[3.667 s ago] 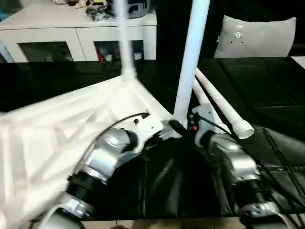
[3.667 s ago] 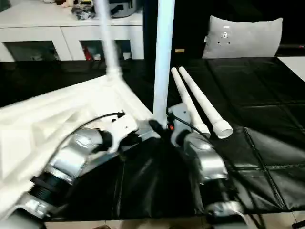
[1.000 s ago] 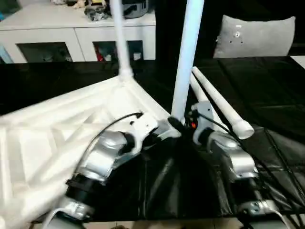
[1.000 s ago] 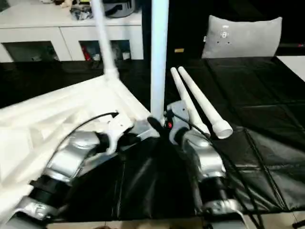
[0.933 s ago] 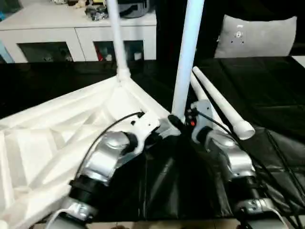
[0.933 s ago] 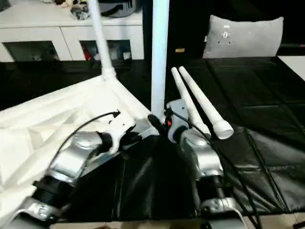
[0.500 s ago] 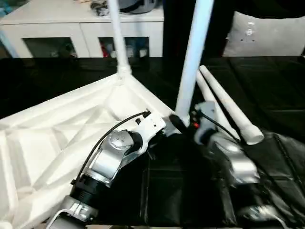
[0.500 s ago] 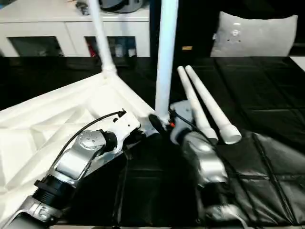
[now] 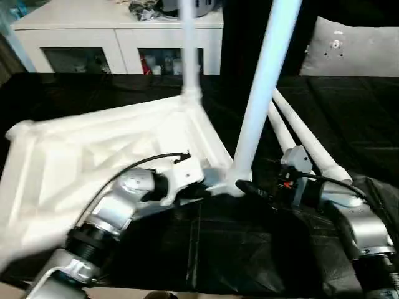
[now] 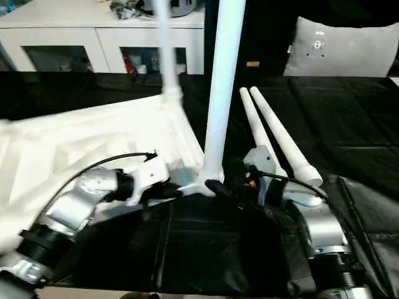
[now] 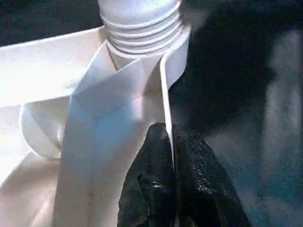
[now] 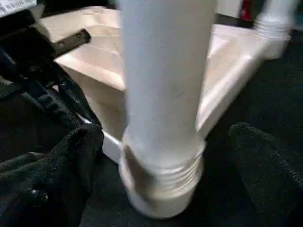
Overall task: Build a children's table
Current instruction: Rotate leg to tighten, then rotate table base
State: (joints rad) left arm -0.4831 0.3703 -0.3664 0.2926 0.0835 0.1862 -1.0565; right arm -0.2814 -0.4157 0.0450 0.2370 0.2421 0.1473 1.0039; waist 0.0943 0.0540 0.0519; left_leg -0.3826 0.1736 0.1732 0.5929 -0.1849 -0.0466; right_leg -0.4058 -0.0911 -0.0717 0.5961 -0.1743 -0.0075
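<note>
The left claw [image 11: 173, 156] pinches the thin side wall of the white ribbed plastic tabletop [image 9: 93, 156], which lies underside up on the black mat [image 9: 249, 249]. The right claw [image 12: 165, 156] stands spread wide, one finger on each side of the upright white tubular leg [image 10: 223, 87] seated in the near corner socket [image 12: 161, 189]. A second leg [image 9: 190, 43] stands at the far corner; two loose white legs [image 10: 274, 134] lie beside.

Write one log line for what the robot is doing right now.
left gripper: shut on white ribbed plastic tabletop rim | right gripper: open around upright white tapered leg | two legs standing
</note>
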